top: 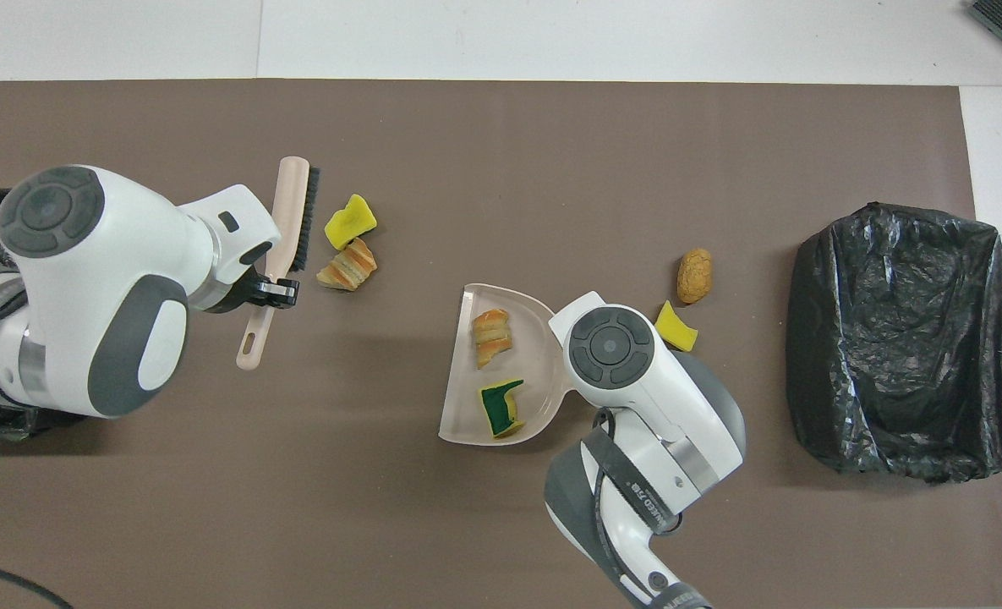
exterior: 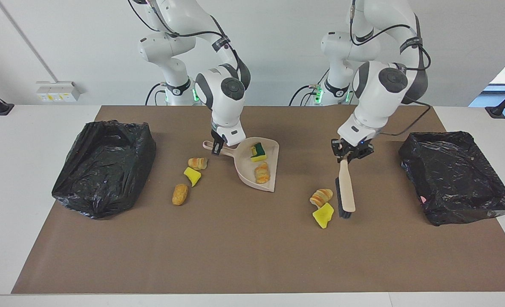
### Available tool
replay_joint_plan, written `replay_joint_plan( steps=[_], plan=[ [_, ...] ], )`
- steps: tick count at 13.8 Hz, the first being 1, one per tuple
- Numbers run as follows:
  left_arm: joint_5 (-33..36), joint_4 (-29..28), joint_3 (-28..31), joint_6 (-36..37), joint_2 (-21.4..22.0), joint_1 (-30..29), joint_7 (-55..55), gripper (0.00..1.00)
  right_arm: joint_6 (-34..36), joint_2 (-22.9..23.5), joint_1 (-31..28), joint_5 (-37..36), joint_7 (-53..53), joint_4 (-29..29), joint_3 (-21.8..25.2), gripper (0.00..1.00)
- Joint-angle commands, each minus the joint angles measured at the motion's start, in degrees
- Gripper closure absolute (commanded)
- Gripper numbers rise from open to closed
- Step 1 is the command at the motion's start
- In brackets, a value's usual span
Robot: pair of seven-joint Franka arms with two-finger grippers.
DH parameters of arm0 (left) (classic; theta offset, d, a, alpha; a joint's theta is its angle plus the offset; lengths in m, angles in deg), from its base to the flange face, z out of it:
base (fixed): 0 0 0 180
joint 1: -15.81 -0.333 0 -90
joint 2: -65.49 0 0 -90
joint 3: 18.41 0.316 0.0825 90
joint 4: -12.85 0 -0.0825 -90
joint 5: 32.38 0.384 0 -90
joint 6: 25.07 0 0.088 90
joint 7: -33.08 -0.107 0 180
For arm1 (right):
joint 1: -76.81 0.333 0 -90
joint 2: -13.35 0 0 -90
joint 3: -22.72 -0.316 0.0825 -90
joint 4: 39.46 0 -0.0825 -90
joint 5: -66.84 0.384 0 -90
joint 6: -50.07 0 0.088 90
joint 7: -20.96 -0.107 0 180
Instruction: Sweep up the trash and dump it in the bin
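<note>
Table: white top [exterior: 30, 128] with a brown mat [exterior: 252, 256] on it, and a pale wall where the robots stand.
Right-end bin: black bag bin [exterior: 103, 166] on the mat at the right arm's end of the table.
Loose group one: nugget [exterior: 180, 194], yellow sponge [exterior: 192, 175] and striped bread [exterior: 197, 163] lie on the mat between this bin and the dustpan. The bread is the nearest to the robots and the nugget the farthest.
Right gripper: the right gripper [exterior: 216, 148] is clamped on the handle of the dustpan [exterior: 246, 170], low over the mat.
Dustpan: beige, near the middle of the mat. It holds two bits, a green sponge [exterior: 258, 152] and a pan bread [exterior: 261, 172].
Loose group two: second bread [exterior: 321, 197] and second sponge [exterior: 323, 215] lie together on the mat, toward the left arm's end.
Left gripper: the left gripper [exterior: 349, 152] grips the brush [exterior: 346, 194] by its handle.
Brush: its head is held up off the mat near the second sponge, with the dark bristles turned to the two bits.
Left-end bin: black bag bin [exterior: 457, 179] at the left arm's end of the table.
</note>
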Motion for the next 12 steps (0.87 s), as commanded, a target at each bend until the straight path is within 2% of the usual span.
replay_joint_plan(
  steps=[1, 2, 5, 8, 10, 12],
  plan=[
    [4.0, 6.4, -0.8, 1.2, -6.5, -3.8, -7.8, 1.0, 1.5, -1.9, 0.2, -0.5, -5.8, -1.7, -0.1, 1.0],
    [7.2, 7.3, -0.8, 0.9, -8.3, -4.2, -10.2, 1.0, 1.4, -1.9, 0.6, -0.5, -5.8, -1.7, -0.1, 1.0],
    [7.7, 6.3, -0.8, 0.8, -8.6, -5.5, -20.3, 1.0, 1.3, -1.9, 0.5, -0.5, -5.4, -1.7, 0.0, 1.0],
    [7.2, 3.2, -1.5, 0.5, -8.3, -3.7, -21.3, 1.0, 1.3, -1.9, 0.6, -0.6, -5.4, -1.7, 0.0, 1.0],
    [7.0, 1.3, -1.4, 1.4, -7.2, -1.7, -21.2, 1.0, 1.3, -1.9, 0.6, -0.6, -5.4, -1.7, 0.0, 1.0],
    [7.0, -3.6, -1.4, 1.0, -4.3, 0.8, -21.0, 1.0, 1.3, -1.9, 0.6, -0.6, -5.4, -1.7, 0.0, 1.0]
  ],
)
